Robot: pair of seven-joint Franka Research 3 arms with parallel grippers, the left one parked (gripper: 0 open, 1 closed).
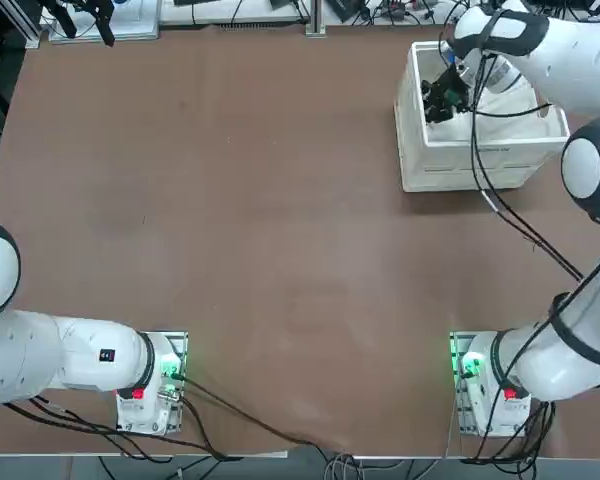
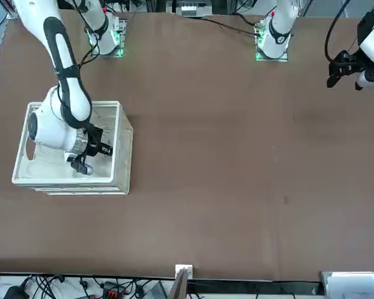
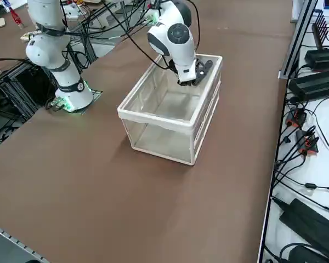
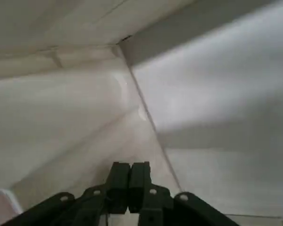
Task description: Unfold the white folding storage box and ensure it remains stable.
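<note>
The white folding storage box [image 1: 480, 152] stands with its walls raised at the far right of the table, also seen in the front view [image 2: 62, 182] and the right side view [image 3: 153, 118]. My right gripper [image 1: 438, 100] reaches down inside the box near its left wall, below the rim [image 2: 81, 165] [image 3: 192, 79]. In the wrist view the two black fingers meet, so the gripper [image 4: 129, 165] is shut with nothing between them. It points at an inner corner of the box wall [image 4: 217, 108].
The brown tabletop [image 1: 260, 220] stretches wide to the left of the box. My right arm's base [image 1: 485, 385] sits at the near edge. Cables and black power units [image 3: 312, 82] lie beyond the table's right edge.
</note>
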